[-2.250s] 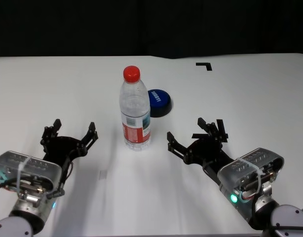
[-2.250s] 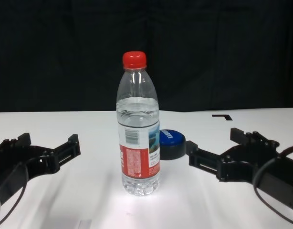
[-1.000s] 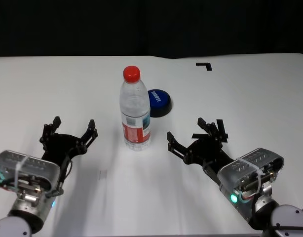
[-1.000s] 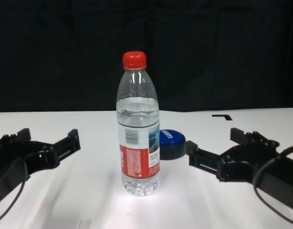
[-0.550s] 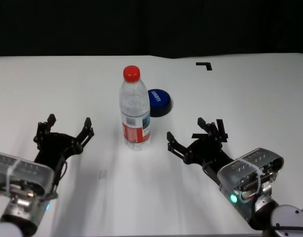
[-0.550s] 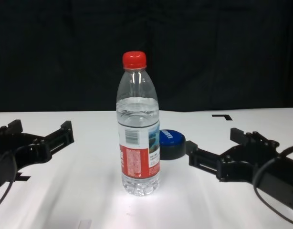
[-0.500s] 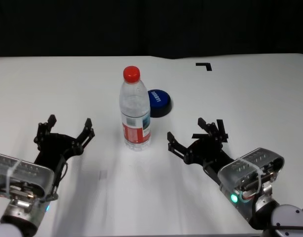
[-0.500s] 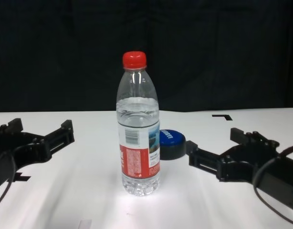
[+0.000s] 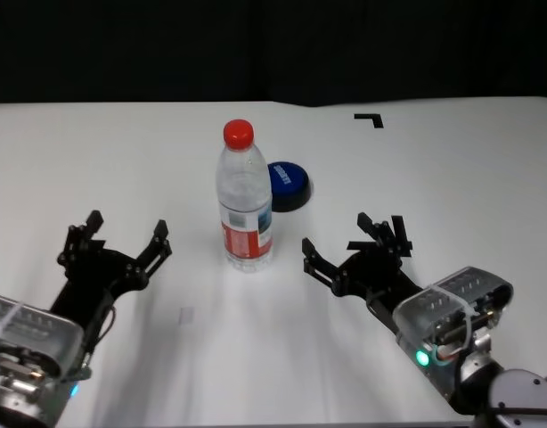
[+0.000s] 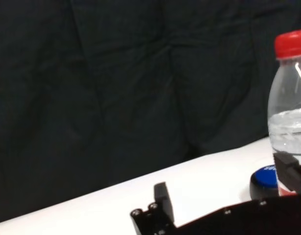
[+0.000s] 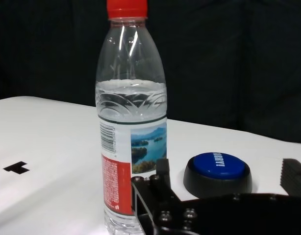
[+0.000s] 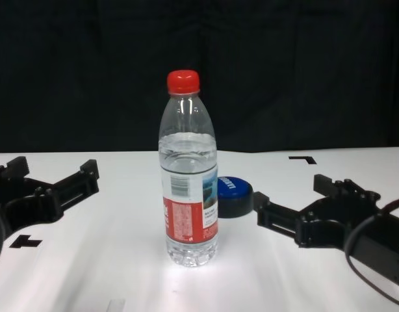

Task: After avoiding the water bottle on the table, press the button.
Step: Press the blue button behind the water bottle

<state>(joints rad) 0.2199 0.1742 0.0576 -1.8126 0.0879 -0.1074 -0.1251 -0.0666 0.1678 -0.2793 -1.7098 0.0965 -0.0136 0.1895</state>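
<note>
Chest view: upright water bottle (image 12: 189,188) over half full.

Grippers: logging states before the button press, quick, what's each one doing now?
Left gripper: open, holding nothing.
Right gripper: open, holding nothing.

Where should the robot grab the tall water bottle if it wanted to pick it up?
Probably around the labelled middle of the water bottle, coming in level from the side. It stands upright and round, so open fingers can close across it. The right gripper looks handiest, though the button sits just behind the bottle on that side.
</note>
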